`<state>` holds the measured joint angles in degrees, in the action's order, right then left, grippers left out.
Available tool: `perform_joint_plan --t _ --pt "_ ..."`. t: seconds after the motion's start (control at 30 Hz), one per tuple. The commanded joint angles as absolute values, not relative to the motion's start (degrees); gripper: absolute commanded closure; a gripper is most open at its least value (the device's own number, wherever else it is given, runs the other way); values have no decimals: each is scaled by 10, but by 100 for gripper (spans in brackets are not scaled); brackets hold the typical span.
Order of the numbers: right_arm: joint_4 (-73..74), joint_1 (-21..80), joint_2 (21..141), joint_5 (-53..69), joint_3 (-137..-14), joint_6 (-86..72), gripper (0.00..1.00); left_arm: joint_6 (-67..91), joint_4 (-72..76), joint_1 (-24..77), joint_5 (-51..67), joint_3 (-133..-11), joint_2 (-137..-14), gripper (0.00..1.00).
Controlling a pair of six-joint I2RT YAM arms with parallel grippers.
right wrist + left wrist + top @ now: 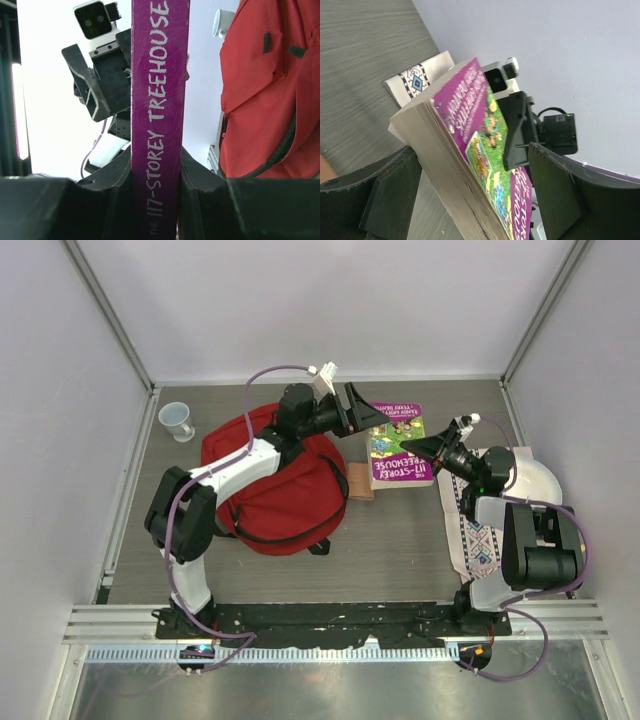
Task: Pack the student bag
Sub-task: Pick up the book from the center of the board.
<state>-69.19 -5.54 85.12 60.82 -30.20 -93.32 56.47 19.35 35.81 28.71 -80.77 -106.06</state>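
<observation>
Packing barely begun: the student bag [275, 485] lies on the table [400, 550], with the book [397, 445] outside it.
Just right of the bag, my left pincer [368, 410] gapes wide around the book's page edge, gripping nothing; my right pincer [157, 185] clamps its spine.

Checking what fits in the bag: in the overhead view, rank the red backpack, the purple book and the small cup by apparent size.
Largest: red backpack.
Middle: purple book, clearly smaller.
Smallest: small cup.
No close calls; the gaps are plain.
</observation>
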Motion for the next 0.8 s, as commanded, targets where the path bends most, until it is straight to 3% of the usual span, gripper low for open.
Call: perform_joint_plan --t 0.0,0.43,0.53,0.57,0.63,0.67,0.73,0.77 --pt "-955 -44 854 614 -314 -1009 99 592 300 357 336 -799 -1049 13" --pt "-955 -14 853 619 -330 -1005 99 606 309 353 338 -775 -1050 18" --pt "-955 -14 856 619 -328 -1005 98 606 309 351 322 -765 -1039 36" --pt "-955 -13 860 619 -327 -1005 97 605 305 349 319 -763 -1031 50" --pt "-955 -14 866 616 -323 -1005 91 593 286 346 304 -758 -1024 64" --pt "-955 -14 870 614 -323 -1004 89 586 278 344 298 -756 -1019 76" --pt "-954 -14 875 611 -322 -1005 75 570 252 343 280 -749 -1005 88" --pt "-954 -14 877 609 -322 -1004 69 566 246 341 276 -745 -1000 99"
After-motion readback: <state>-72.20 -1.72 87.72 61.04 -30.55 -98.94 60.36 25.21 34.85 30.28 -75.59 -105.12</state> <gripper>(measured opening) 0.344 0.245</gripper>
